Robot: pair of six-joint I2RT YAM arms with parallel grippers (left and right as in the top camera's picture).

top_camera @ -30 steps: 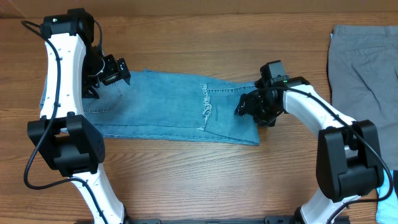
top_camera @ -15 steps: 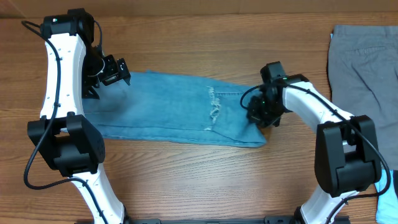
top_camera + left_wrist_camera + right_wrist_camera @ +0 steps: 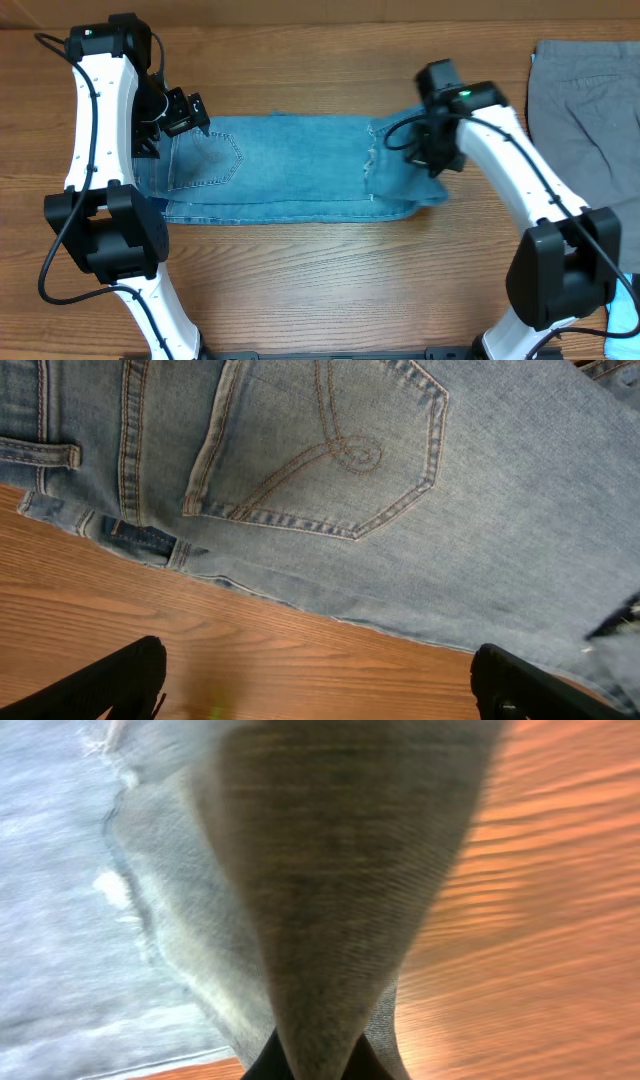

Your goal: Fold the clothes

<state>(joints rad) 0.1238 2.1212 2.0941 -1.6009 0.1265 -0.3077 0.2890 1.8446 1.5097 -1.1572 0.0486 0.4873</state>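
Wooden bench [image 3: 300,290] fills nearly whole overhead view. Warm reddish-brown surface, fine grain running left to right. Paler tan strip [image 3: 300,10] along far edge; wall or board, cannot tell. Light even, shadows on wood soft. Right wrist view: same wood, blurred orange.

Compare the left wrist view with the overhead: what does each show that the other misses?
Left wrist only: the curl stitching on the back pocket and a belt loop, close up.
Overhead only: the right gripper shut on the far end of the jeans, and grey trousers at the right edge.
Both: the jeans on the wooden table, back pocket up, with the open left gripper at the waist end.
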